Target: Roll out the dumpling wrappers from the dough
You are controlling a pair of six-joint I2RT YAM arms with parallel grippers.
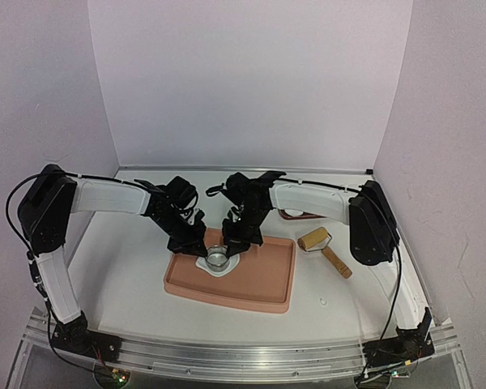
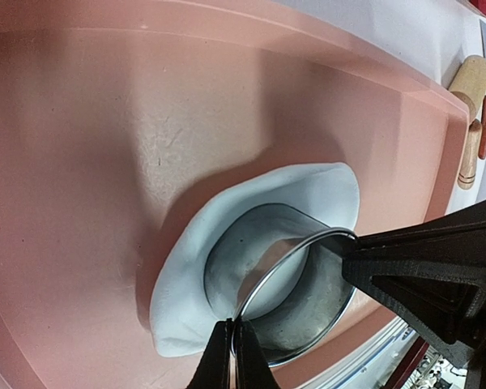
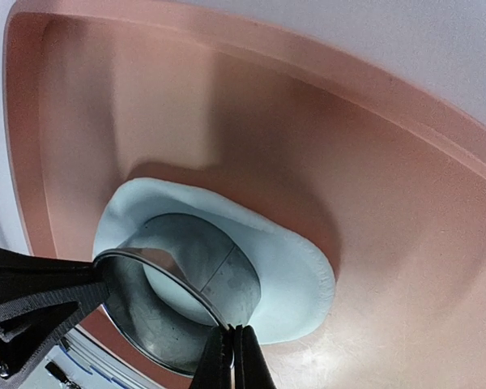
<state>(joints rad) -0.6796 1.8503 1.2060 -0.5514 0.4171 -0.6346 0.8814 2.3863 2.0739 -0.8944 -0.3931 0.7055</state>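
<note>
**Both grippers pinched on the cutter, dough directly beneath**

The left gripper (image 2: 232,356) has its two fingertips pressed together on the thin wall of the round, shiny metal ring cutter (image 2: 251,243). The right gripper (image 3: 232,356) nips the same rim in the same way, at another spot round the circle. Neither arm is nearer, since both are already on the ring.

The ring stands with its open axis roughly vertical. Its lower edge rests on the soft, white, irregular flat sheet of dough (image 2: 308,186), straight below both pairs of fingertips. The coming move is therefore a push down along that axis, perhaps with a twist. The pictures do not show whether the edge has gone through to the base.

From the left gripper, the sheet spreads ahead of the fingertips and off to the left. Its long axis runs slantwise across that wrist's view, with the widest margin of spare dough beyond the ring.

The shallow, salmon-pink rectangular tray (image 2: 105,162) holds only the sheet and the cutter. Inside the ring is a round patch of dough. A separate dumpling wrapper lies on the dark red plate behind the tray, so I judge at least one disc is already freed. A wooden rolling pin (image 1: 324,247) lies outside the tray, out past the right gripper.
</note>
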